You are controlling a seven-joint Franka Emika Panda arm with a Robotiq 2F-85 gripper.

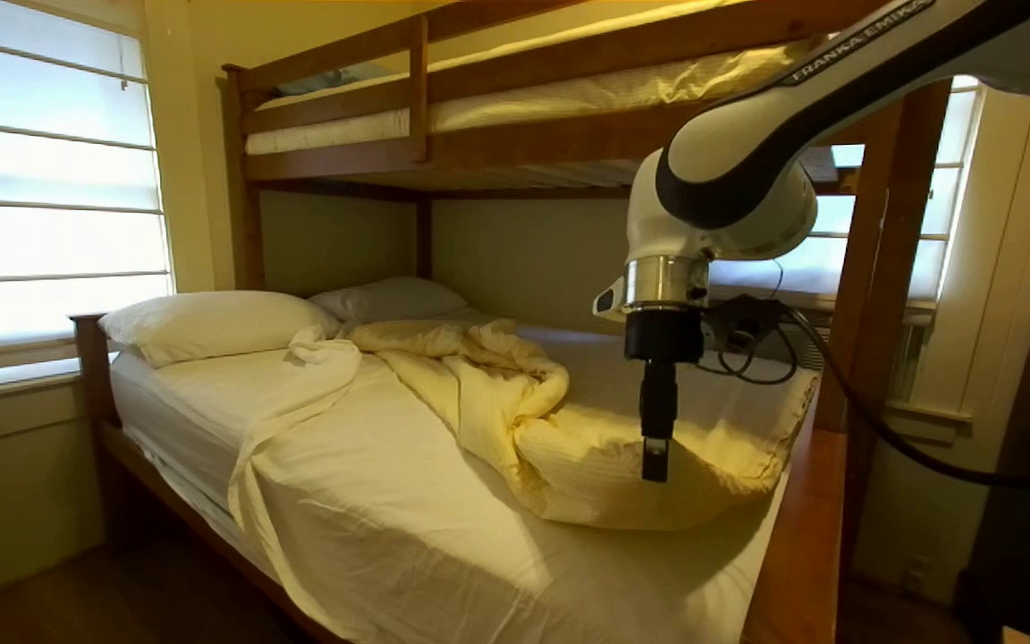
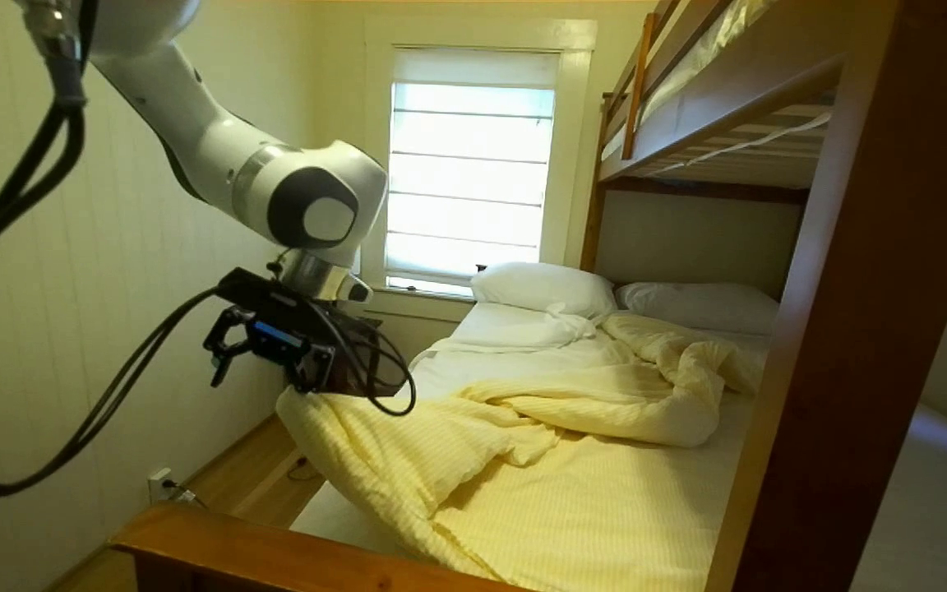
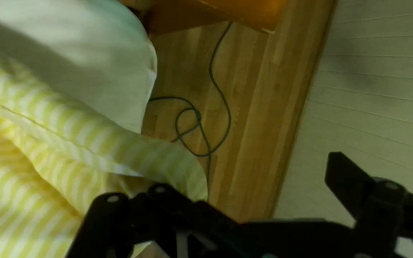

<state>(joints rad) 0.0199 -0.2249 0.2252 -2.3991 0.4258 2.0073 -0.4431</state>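
Comforter, yellow-striped | edge just beside one fingertip of hand, contact unclear | jaws spread wide apart

– What are we looking at in this arm?
– A smooth white shell with curved black bands; we read FRANKA EMIKA lettering, pale capitals on black.
– And past the silver collar?
– We see an angular black gripper, two-fingered, a blue strip across it; the wrist view shows us round grey screw heads.
– And the cables?
– Black, we note, thick and thin, some looped.
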